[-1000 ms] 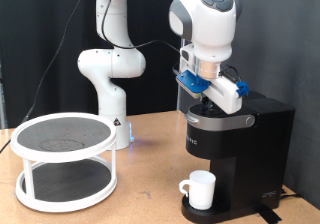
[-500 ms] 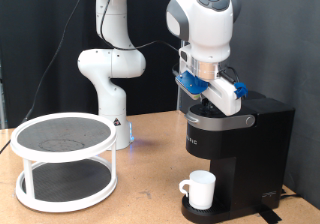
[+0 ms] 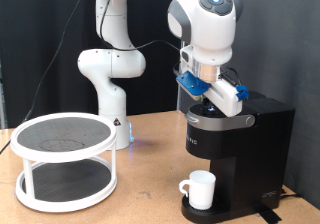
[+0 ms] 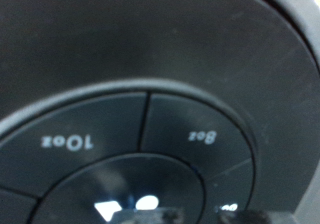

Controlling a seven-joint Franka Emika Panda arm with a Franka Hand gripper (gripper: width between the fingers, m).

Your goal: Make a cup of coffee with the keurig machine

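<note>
The black keurig machine stands at the exterior view's right with its lid down. The white cup sits on its drip base under the spout. My gripper is shut and points down onto the top of the lid, empty. In the wrist view the fingertips sit just over the round button panel, close to the "10oz" and "8oz" buttons. I cannot tell whether they touch a button.
A white two-tier round rack with dark shelves stands at the exterior view's left on the wooden table. The robot's white base is behind it, in front of a black curtain.
The hand is still at about the same spot above the lid. The cup and the machine have not moved.
</note>
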